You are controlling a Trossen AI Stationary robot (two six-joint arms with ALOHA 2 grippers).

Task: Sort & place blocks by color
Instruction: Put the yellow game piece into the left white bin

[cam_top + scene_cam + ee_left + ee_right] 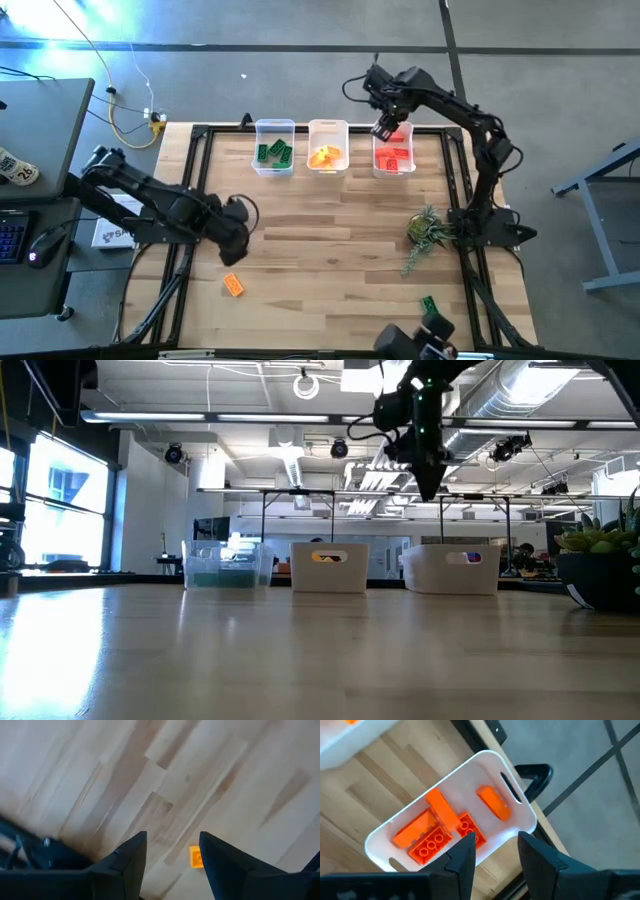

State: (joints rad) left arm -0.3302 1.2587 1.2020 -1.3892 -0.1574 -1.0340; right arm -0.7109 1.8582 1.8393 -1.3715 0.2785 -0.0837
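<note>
Right gripper [492, 851] hangs, jaws apart and empty, over the far-right white plastic bin [522, 815] of red studded blocks [432, 837]; left gripper [170, 851], jaws apart, must shift before dropping astride the near-left orange block [195, 856]

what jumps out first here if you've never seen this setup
One clear bin and two white ones line the table's far edge, sorted green, yellow-orange and red. The right gripper hangs open over the red bin. Near the front, the left gripper hovers by a stray orange block.

Table centre [330, 230] open; bins [328, 145] line far edge, plant [428, 230] probably blocks right.
</note>
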